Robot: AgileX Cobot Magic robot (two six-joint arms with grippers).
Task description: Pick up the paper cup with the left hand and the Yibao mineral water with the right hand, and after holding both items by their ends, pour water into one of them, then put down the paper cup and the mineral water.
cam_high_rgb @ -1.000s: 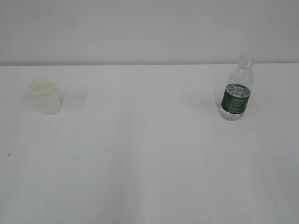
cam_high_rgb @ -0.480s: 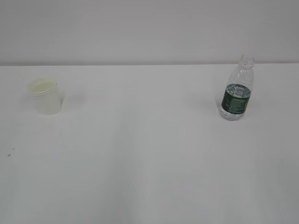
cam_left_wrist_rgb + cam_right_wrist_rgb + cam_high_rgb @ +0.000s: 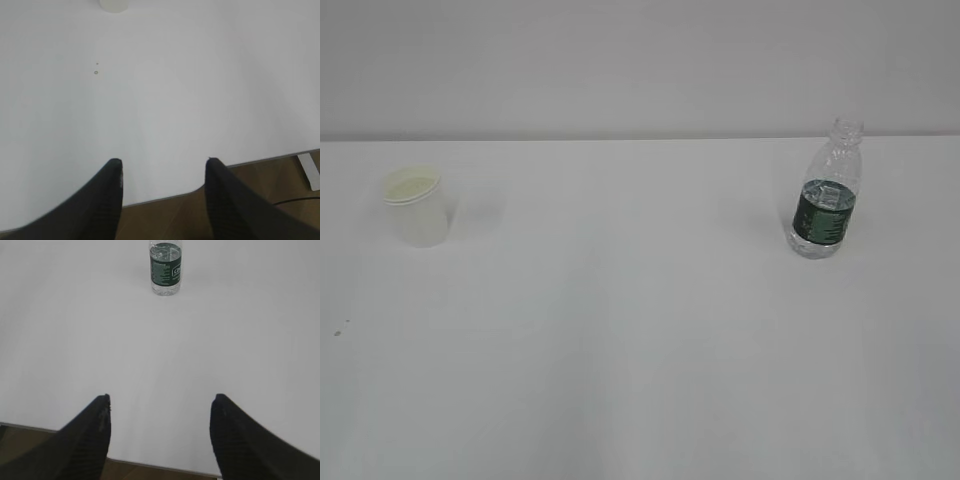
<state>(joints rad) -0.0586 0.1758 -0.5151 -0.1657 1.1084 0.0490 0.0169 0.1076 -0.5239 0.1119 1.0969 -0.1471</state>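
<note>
From my exterior feed, nothing on the bench (image 3: 640, 330) is sitting differently from half a second ago: the paper cup (image 3: 417, 206) and the Yibao mineral water (image 3: 826, 190) are keeping their places, and only a tiny dark speck (image 3: 337, 333) by the left edge is reading slightly shifted.

The paper cup is standing upright toward the far left corner, mouth up, its long axis vertical. The Yibao mineral water is standing upright toward the far right corner, its open neck pointing up, its long axis vertical too, the green label band facing my camera. The 2 are well apart, with bare white surface running between them and all the way to the near edge.

I am seeing the left hand's end effector (image 3: 164, 172) hanging over the near edge of the bench, jaws spread wide and gripping nothing; only the cup's base (image 3: 114, 5) is peeking in at the top of that wrist feed. The right hand's end effector (image 3: 159, 407) is also hovering at the near edge, jaws wide and empty, with the bottle straight ahead of it, far off.
</note>
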